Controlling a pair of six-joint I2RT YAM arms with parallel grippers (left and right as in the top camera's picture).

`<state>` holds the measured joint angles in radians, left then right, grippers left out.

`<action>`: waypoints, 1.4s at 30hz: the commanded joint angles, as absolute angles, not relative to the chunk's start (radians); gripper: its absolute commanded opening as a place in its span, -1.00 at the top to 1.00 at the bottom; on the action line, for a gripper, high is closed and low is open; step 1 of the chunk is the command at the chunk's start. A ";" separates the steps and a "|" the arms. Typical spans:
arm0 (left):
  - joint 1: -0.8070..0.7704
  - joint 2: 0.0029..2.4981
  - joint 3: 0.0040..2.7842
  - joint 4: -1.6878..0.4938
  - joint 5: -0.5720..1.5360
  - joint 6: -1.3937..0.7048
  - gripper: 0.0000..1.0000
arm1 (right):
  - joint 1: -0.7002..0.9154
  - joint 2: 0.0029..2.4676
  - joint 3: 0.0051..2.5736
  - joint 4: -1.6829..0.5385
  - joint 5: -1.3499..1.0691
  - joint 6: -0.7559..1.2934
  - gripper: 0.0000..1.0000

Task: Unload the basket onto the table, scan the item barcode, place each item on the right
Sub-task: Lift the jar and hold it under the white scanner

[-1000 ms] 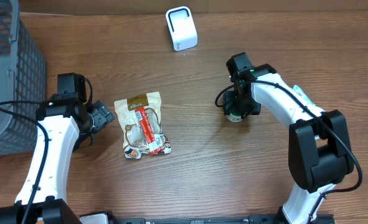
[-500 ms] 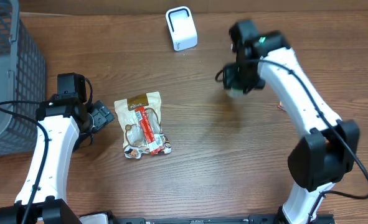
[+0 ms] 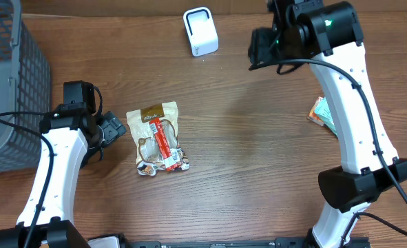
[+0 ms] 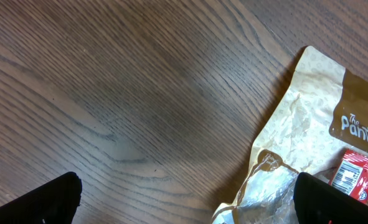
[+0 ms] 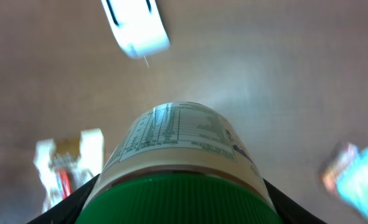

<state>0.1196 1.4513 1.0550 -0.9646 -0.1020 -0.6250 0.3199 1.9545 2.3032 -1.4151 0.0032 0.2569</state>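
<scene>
The right jaws are standing partly open and clamping a white bottle (image 5: 177, 140) by its sides. Its green ribbed lid (image 5: 177, 202) is sitting nearest the wrist, and the printed label is pointing away. The bottle is hanging clear of the tabletop (image 3: 244, 158), and from overhead the arm is hiding it. Beyond the bottle's far end, off to one side of these jaws, a white scanner (image 3: 200, 31) is standing on the wood, well apart from the bottle.

The left jaws are gaping fully wide, gripping nothing and hovering low over bare wood. A snack pouch (image 3: 158, 138) is lying flat just beside one fingertip. Behind these jaws a grey mesh basket (image 3: 24, 69) is sitting at the edge; I cannot tell what it is holding. A teal packet (image 3: 321, 114) is lying well apart from both.
</scene>
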 commanded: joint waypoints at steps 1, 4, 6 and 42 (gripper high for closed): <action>0.121 1.451 1.055 -0.964 -0.115 -0.612 -0.99 | 0.326 1.946 2.273 -1.303 -0.003 0.253 0.39; 0.121 1.451 1.055 -0.964 -0.115 -0.612 -0.99 | 0.326 1.951 2.207 -1.135 -0.007 0.253 0.45; 0.121 1.451 1.055 -0.964 -0.115 -0.612 -1.00 | 0.326 1.961 2.164 -1.028 -0.033 0.253 0.45; 0.121 1.451 1.055 -0.964 -0.115 -0.612 -1.00 | 0.387 2.473 2.082 0.152 -0.063 0.254 0.74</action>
<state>0.1196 1.4517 1.0550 -0.9642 -0.1024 -0.6250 0.3779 2.4905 2.0686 0.1329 -0.0635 0.2577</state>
